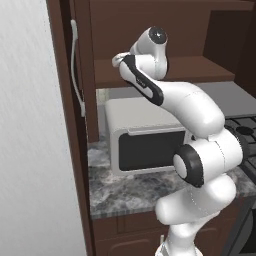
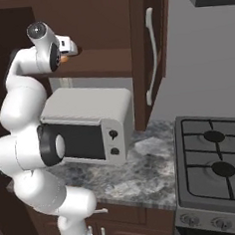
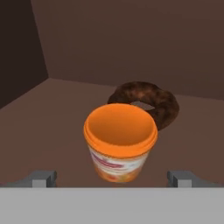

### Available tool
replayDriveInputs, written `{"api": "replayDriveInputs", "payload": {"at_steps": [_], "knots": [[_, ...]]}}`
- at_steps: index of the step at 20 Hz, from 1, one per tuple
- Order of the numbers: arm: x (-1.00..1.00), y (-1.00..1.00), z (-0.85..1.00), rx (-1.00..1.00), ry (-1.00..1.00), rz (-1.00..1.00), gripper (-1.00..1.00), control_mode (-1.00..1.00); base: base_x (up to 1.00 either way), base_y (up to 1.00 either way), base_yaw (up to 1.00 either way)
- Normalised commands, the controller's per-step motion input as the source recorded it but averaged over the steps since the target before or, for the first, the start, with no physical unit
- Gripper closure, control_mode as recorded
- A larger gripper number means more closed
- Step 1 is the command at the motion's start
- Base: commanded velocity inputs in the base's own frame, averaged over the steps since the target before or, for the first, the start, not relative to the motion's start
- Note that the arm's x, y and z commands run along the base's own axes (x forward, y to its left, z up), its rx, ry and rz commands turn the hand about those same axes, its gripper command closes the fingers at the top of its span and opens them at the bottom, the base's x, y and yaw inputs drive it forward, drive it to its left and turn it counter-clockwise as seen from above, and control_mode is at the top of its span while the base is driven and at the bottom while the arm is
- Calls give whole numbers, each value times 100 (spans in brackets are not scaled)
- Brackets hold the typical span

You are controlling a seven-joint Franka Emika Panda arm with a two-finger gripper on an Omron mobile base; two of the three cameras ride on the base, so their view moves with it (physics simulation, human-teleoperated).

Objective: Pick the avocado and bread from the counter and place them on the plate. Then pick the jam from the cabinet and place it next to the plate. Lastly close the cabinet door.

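Jam (image 3: 120,146): small orange tub with an orange lid and a printed label, standing upright on the inner shelf (image 3: 52,113) of the upper cabinet (image 2: 97,21).

Gripper (image 3: 112,178): released, fingers spread wide to either side of the tub, not yet touching it.

Neighbour: dark brown ring-shaped lump, a doughnut by its look (image 3: 151,101), just behind the tub, touching or nearly so.

Cabinet door (image 2: 147,52): stands open, long silver bar handle (image 2: 150,57) facing out.

Below: microwave (image 2: 87,124) on the marbled tabletop (image 2: 149,172); stove (image 2: 215,157) at its side.

Hazards, as judged:
- Advancing too far would shove the tub into the doughnut and tip it.
- Fingers closing high, on the lid's wider rim, may slip off.
- Withdrawing, the tub or wrist may strike the shelf edge or the open door.
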Motion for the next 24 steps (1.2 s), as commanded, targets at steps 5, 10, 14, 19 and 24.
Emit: {"api": "replayDriveInputs", "payload": {"at_steps": [5, 10, 14, 19, 24], "knots": [[33, 0, 0, 0, 2, 0, -100, -100, 0, 0, 0], [35, 1, -10, 0, 3, 0, -100, -100, 0, 0, 0], [36, 10, -11, 0, 4, 0, -100, -100, 0, 0, 0], [25, 23, -12, 0, 4, 0, 100, -100, 0, 0, 0], [-6, -12, -76, 2, 8, 0, 100, -100, 0, 0, 0]]}}
